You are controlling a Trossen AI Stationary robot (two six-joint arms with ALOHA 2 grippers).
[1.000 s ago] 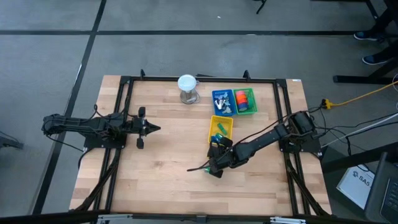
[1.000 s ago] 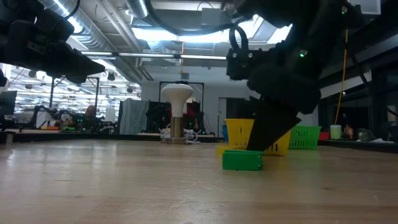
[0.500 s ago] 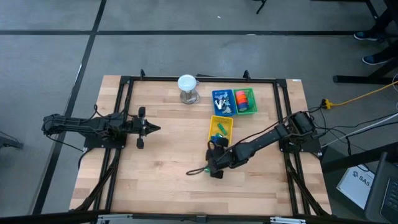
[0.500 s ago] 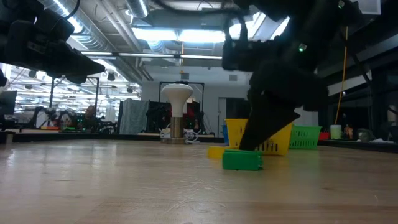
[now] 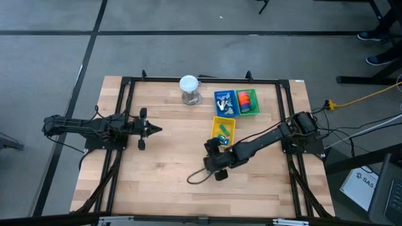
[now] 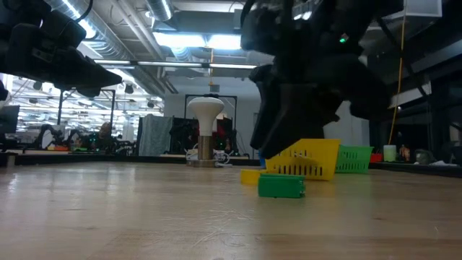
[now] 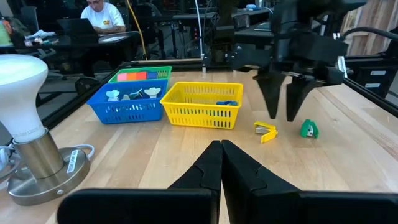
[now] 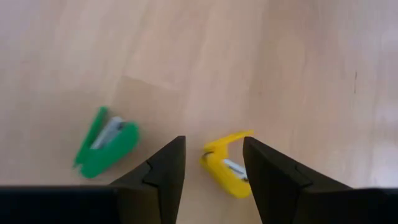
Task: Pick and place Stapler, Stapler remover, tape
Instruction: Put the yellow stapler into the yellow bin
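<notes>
A small yellow stapler [image 8: 227, 167] and a small green stapler [image 8: 106, 144] lie side by side on the wooden table; both also show in the low view as the green stapler [image 6: 280, 185] and the yellow stapler [image 6: 250, 177]. My right gripper [image 8: 212, 143] hangs open just above the yellow stapler, pointing down, one finger on either side, and touches nothing. In the high view my right gripper [image 5: 213, 164] hides both staplers. Orange and red tape pieces [image 5: 247, 98] lie in the green basket, and grey staple removers [image 5: 225, 104] lie in the blue basket. My left gripper [image 5: 157, 129] waits shut at the table's left.
Three baskets stand toward the far edge: blue basket [image 5: 218, 95], green basket [image 5: 256, 103] and yellow basket [image 5: 218, 121] with small pieces inside. A white-topped lamp-like stand [image 5: 189, 88] is left of them. A black cable loop [image 5: 196, 177] lies beside the right gripper. People sit beyond the table.
My right gripper has risen from table level beside the green stapler and moved toward the table's left, coming over the yellow stapler. The green stapler has stayed where it lay; the yellow stapler has shifted a little. The cable by the gripper has curled into a loop.
</notes>
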